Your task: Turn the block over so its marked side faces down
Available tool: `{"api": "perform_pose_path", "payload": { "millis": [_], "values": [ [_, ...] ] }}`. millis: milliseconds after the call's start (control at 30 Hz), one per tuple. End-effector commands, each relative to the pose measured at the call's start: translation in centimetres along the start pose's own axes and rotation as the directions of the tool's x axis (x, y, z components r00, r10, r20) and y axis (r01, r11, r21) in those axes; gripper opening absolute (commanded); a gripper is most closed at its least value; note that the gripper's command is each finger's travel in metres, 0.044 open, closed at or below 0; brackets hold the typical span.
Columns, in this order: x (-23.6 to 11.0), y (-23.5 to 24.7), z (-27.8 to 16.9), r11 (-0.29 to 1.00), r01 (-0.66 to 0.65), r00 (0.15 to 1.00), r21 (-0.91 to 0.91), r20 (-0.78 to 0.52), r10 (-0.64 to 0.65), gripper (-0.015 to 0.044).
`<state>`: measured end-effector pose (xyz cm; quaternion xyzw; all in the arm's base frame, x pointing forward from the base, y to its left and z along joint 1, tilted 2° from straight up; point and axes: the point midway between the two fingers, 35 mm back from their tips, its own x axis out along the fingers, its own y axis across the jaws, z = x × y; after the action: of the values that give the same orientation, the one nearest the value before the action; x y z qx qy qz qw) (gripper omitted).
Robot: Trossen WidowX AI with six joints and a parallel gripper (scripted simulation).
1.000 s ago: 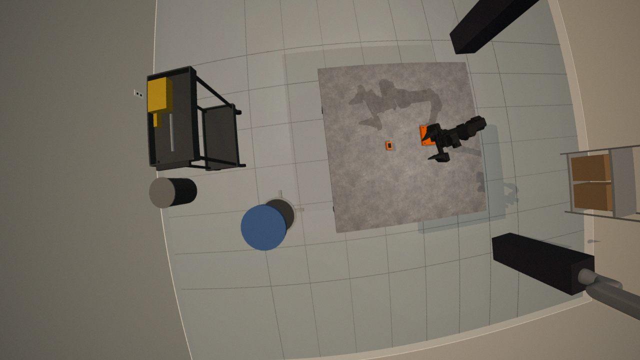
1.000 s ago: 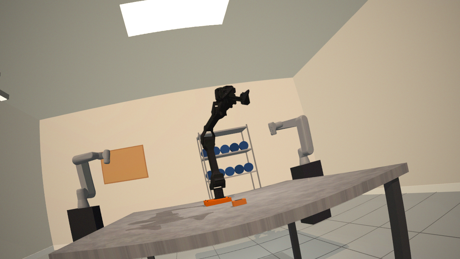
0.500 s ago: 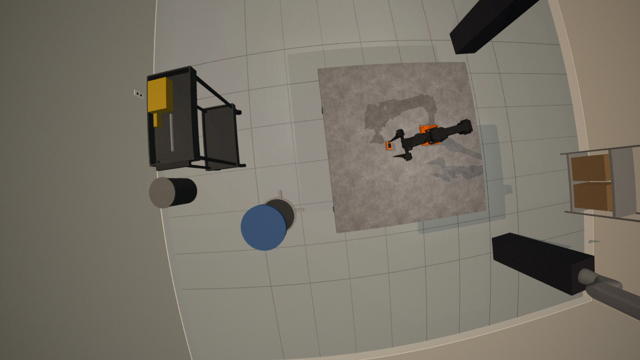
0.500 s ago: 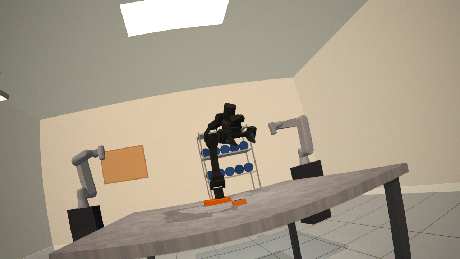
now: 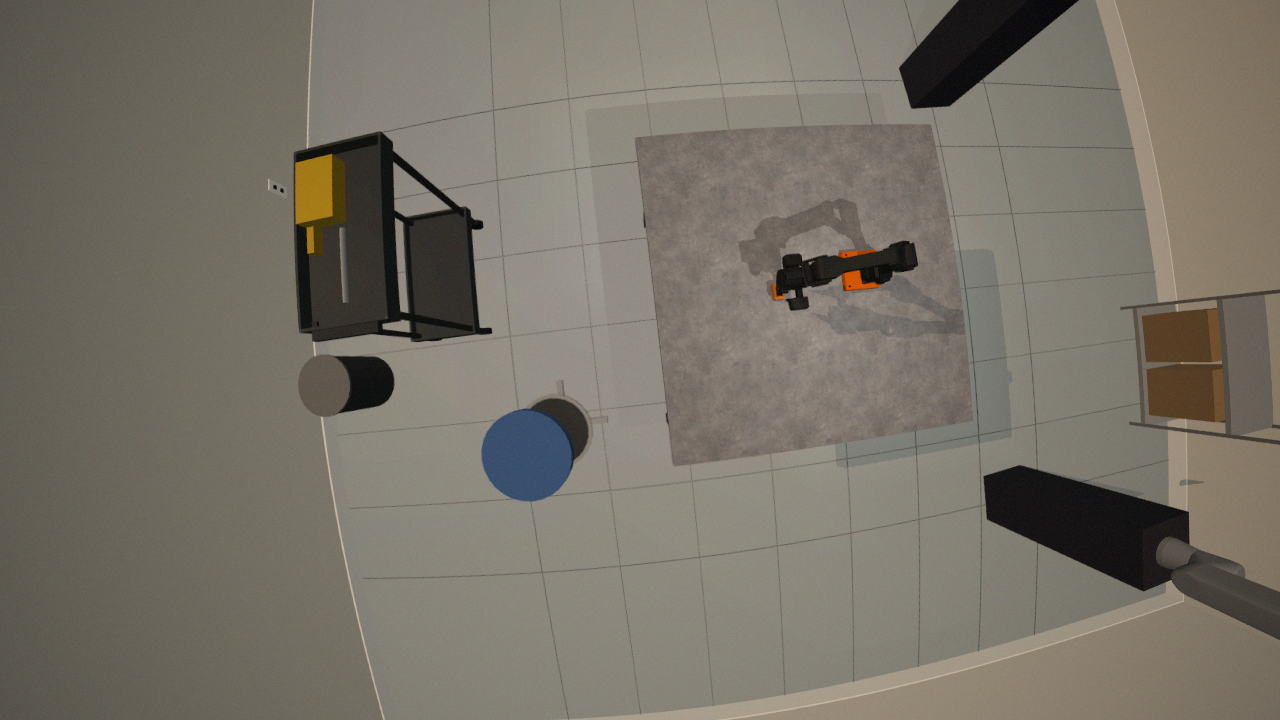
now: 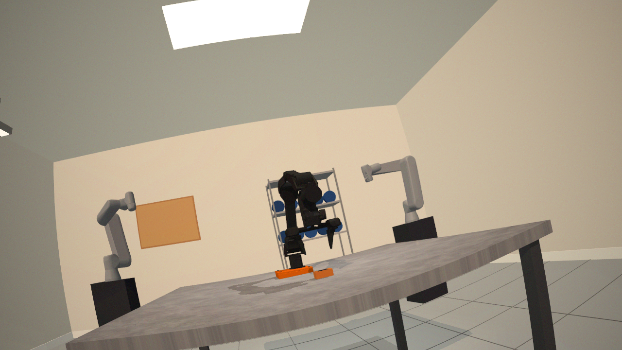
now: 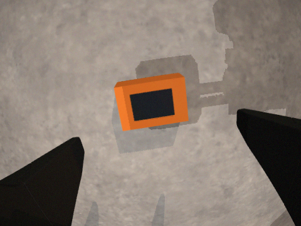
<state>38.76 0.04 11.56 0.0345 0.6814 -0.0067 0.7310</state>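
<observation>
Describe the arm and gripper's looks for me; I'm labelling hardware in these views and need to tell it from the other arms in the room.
The arm is matte black throughout, built of blocky links with rounded joint housings, standing on a flat orange base plate. The gripper has two plain black fingers tapering to points. No cables or markings show. The grey arms behind the table are separate.

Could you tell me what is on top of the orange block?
The block carries a dark rectangular mark on its upward face. Its underside, against the table, is hidden.
</observation>
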Motion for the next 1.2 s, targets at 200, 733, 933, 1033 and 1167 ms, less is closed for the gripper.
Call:
{"api": "perform_pose_path", "payload": {
  "millis": [200, 733, 933, 1033, 1167],
  "values": [
    [3.6, -0.2, -0.7, 1.000, 0.006, 0.999, 0.011, -0.035, -0.006, 0.0440],
    [5.4, 0.2, -0.8, 1.000, 0.006, 0.999, 0.011, -0.035, -0.005, 0.0440],
    [6.3, 0.2, -0.8, 1.000, 0.006, 0.999, 0.011, -0.035, -0.005, 0.0440],
    [6.8, 0.2, -0.8, 1.000, 0.006, 0.999, 0.011, -0.035, -0.005, 0.0440],
    [7.5, 0.2, -0.8, 1.000, 0.006, 0.999, 0.011, -0.036, -0.005, 0.0440]
  ]
}}
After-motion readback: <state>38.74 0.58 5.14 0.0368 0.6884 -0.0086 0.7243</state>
